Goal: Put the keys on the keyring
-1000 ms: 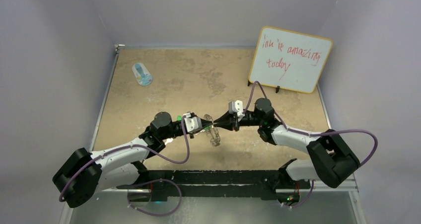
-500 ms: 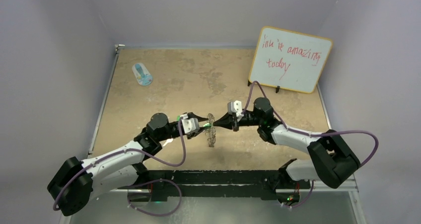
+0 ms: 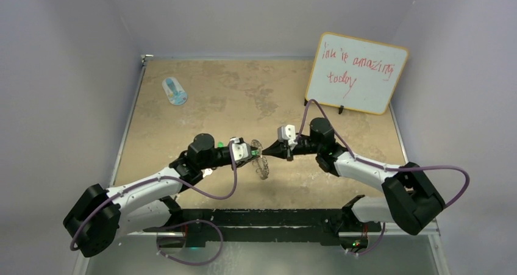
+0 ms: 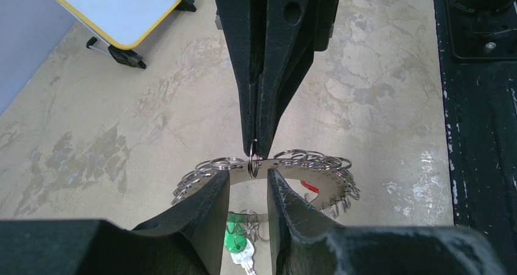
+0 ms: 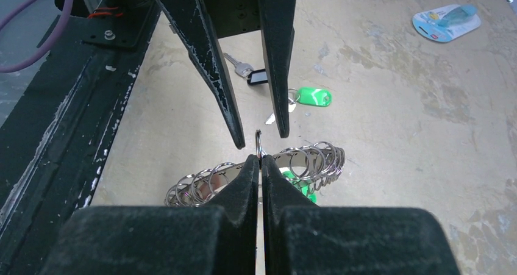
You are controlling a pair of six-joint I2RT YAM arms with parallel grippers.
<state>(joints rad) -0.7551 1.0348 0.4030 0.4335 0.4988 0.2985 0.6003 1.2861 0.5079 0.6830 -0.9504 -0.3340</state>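
Looking past the keyring (image 5: 311, 159), right wrist shows keys (image 5: 314, 96).

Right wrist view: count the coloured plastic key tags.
3. A black oblong plastic tag and a bright green tag lie on the tan table beyond the large silver metal keyring; a third green tag shows just under the ring. More may be hidden beneath it.

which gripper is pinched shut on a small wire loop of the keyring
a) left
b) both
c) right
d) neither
c: the right gripper has its jaws closed on a wire loop at the rim of the keyring, while the left gripper is open, a finger on either side of that loop.
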